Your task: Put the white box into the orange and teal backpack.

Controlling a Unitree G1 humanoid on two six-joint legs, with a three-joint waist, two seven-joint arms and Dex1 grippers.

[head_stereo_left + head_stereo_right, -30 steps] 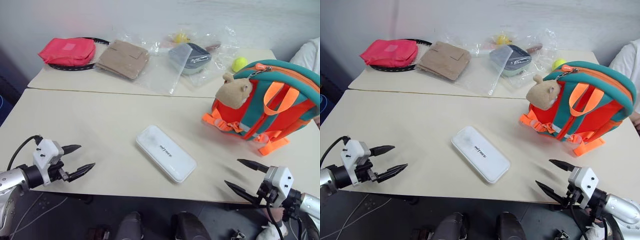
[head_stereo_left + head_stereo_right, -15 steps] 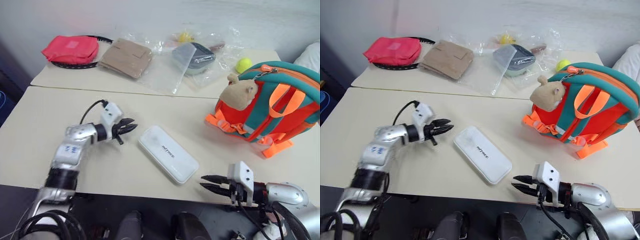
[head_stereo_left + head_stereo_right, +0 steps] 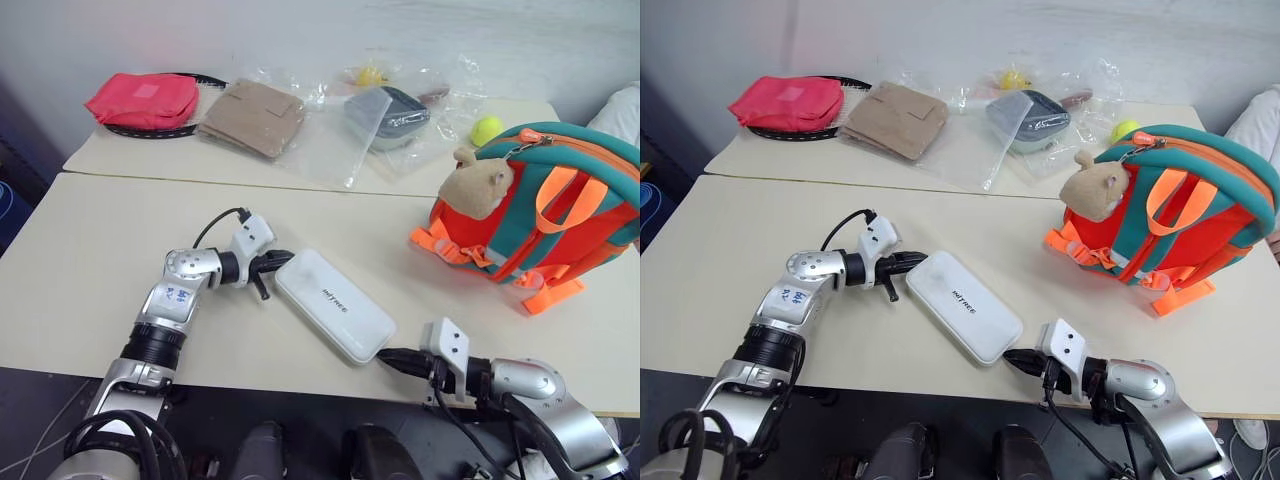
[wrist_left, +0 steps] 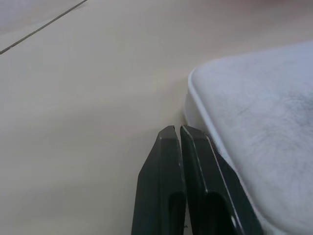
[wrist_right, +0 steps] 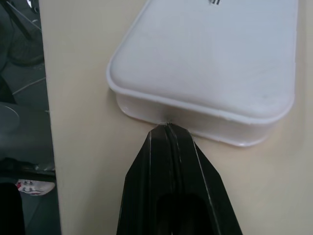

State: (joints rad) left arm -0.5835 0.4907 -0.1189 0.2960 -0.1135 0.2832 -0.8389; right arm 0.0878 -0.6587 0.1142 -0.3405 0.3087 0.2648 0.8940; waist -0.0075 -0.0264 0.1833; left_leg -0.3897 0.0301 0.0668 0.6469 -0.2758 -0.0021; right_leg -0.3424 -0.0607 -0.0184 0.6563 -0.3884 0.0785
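White box (image 3: 335,318) sits near table edge (image 3: 300,388), both grippers' jaws pressed together at its ends.

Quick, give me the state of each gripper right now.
Left gripper: shut, holding nothing, its tip at the far end of the white box.
Right gripper: shut, holding nothing, its tip against the box's near end.

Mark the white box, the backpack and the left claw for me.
white box (image 3: 334,305): left eye view, middle of its lid.
orange and teal backpack (image 3: 590,235): left eye view, orange front panel.
left claw (image 4: 180,134): left wrist view, shut fingertips.
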